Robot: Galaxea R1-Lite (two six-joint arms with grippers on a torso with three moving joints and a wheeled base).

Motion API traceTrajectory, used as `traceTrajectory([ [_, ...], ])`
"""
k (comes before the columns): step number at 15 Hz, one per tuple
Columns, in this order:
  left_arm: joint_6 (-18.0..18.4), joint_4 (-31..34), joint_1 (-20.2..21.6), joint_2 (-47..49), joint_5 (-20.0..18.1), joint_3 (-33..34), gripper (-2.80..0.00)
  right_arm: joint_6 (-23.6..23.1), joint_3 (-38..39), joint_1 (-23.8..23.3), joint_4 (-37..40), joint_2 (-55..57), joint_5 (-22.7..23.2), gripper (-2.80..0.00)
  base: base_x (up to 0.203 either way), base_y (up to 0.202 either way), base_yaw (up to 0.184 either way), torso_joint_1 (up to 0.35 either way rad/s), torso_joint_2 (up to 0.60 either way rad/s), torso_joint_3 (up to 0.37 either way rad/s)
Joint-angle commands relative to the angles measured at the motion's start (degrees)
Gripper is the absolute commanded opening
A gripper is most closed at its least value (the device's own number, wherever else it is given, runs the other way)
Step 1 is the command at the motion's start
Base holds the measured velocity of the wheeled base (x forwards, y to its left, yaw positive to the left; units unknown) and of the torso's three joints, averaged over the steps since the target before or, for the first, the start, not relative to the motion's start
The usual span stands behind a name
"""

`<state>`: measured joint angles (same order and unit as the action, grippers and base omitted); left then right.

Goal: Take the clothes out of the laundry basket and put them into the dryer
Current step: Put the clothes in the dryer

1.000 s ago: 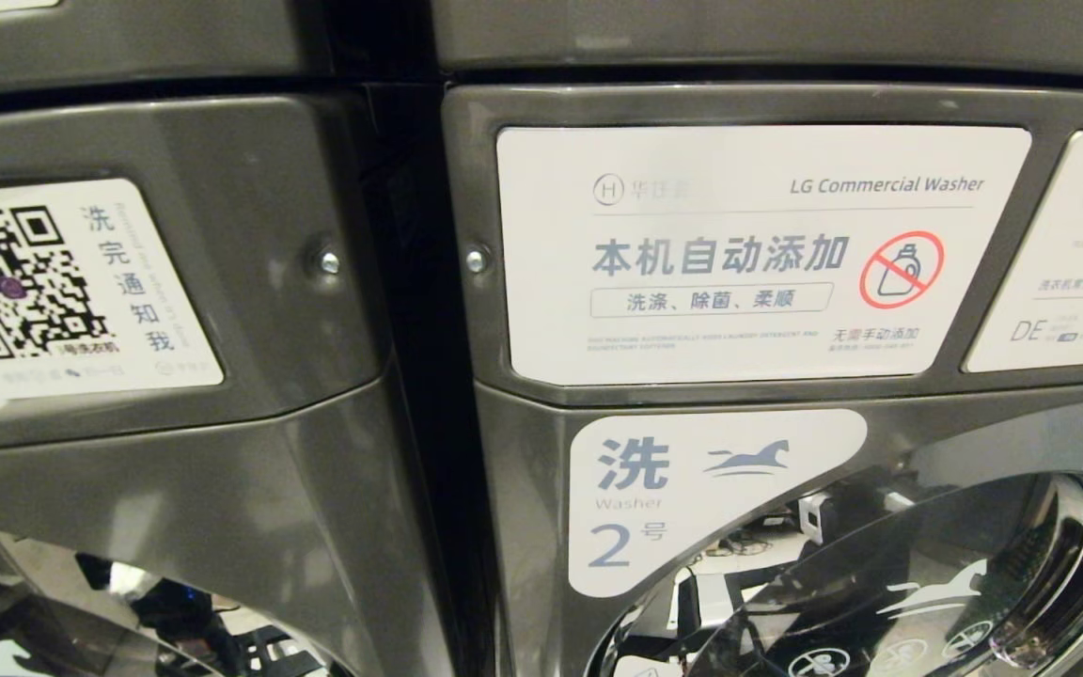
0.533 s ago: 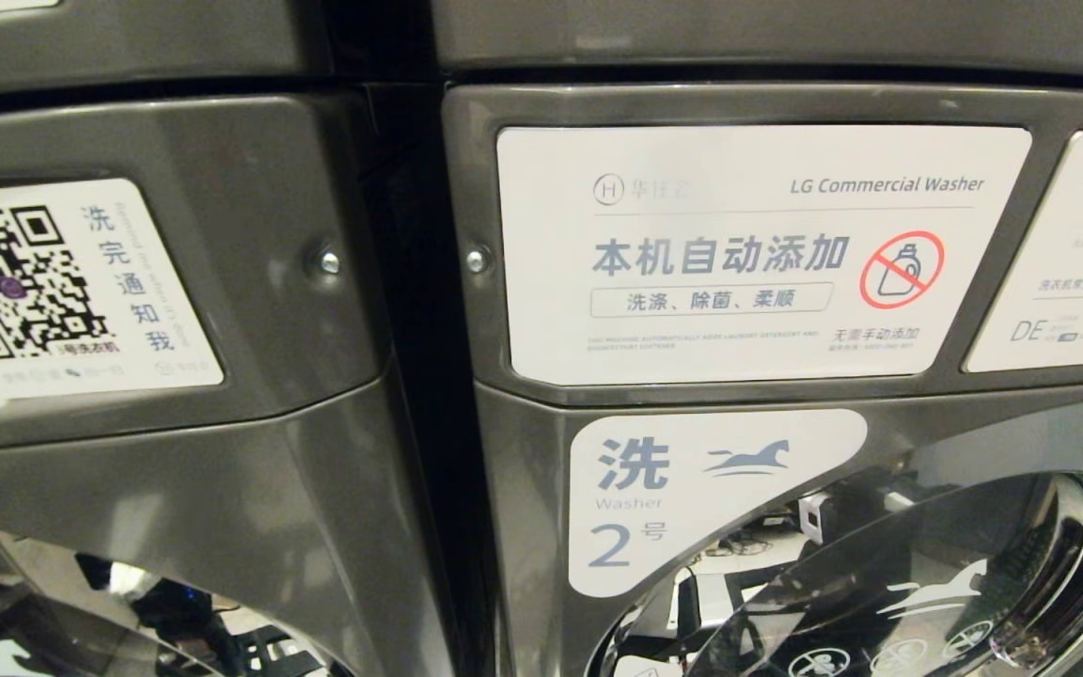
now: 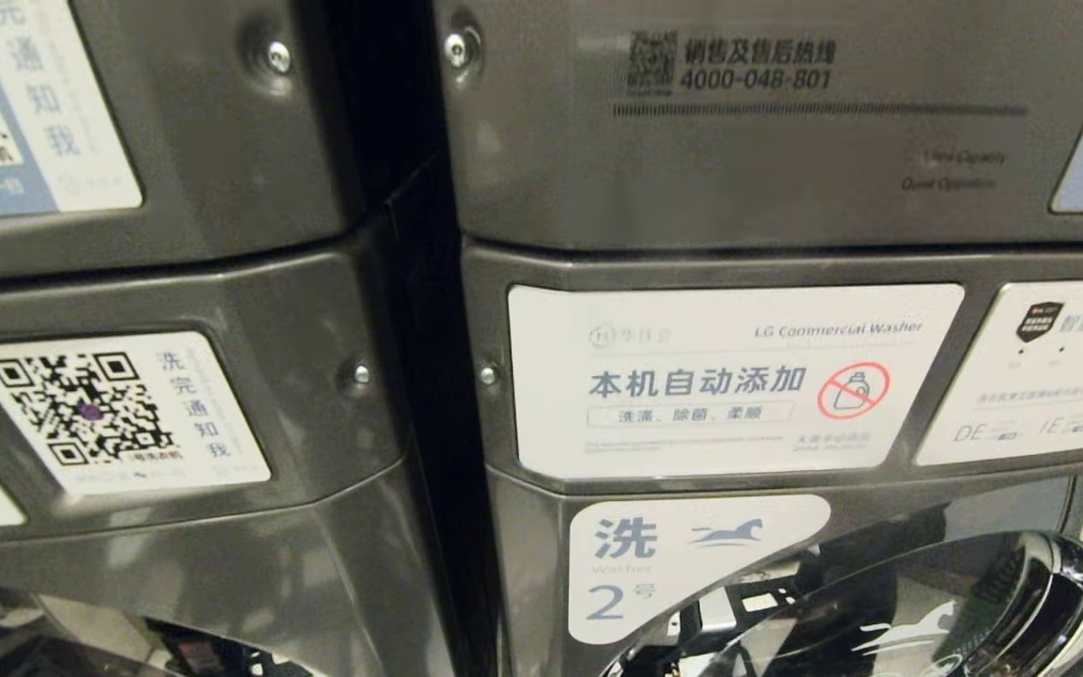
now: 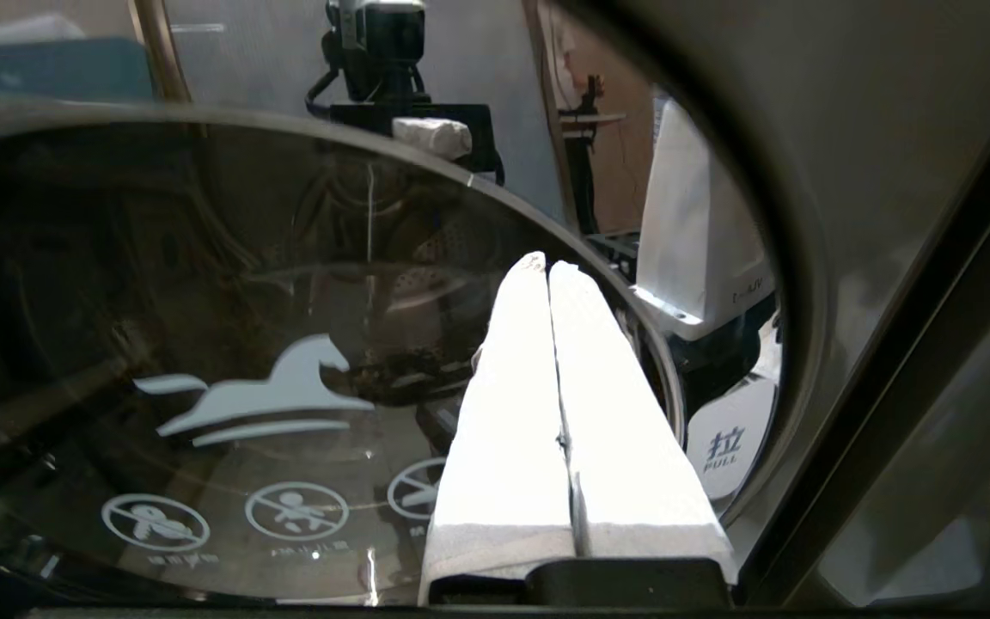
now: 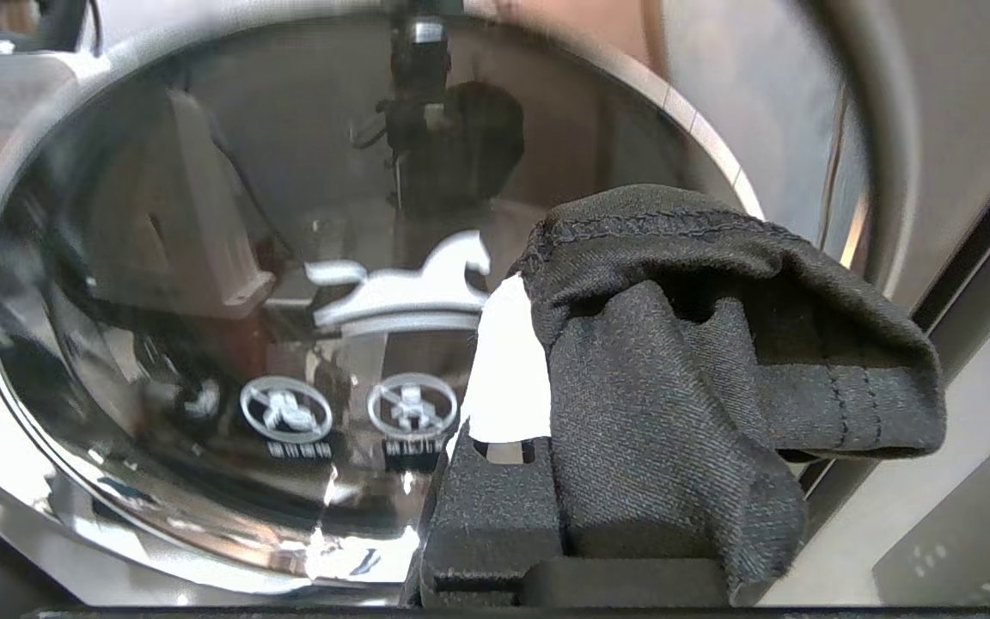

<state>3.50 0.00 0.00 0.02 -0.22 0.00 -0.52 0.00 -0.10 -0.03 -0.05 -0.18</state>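
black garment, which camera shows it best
The right wrist view: the black garment fills the foreground, draped over the shut right gripper, seams visible, before a round glass door. The head and left wrist views show none of it.

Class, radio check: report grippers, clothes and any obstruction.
Left gripper shut, empty. Right gripper shut on black garment. Closed horse-emblem washer door ahead; dryer door unseen.

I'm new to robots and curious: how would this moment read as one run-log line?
right gripper: shut on black garment | left gripper: shut, empty | both face washer doors | head: washer 2 panel
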Motion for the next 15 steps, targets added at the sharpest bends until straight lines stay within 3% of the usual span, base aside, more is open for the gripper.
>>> traceTrajectory([
  [1,0.02,0.00,0.00,-0.02,-0.04,0.00,-2.80,0.00,0.00,0.01,-0.06,0.05,0.00,-2.80,0.000,0.000,0.000,0.125,-0.45,-0.319],
  [15,0.02,0.00,0.00,-0.02,-0.04,0.00,-2.80,0.52,0.00,0.01,-0.06,0.05,-0.08,-2.80,0.000,0.000,0.000,0.184,-0.49,-0.309],
])
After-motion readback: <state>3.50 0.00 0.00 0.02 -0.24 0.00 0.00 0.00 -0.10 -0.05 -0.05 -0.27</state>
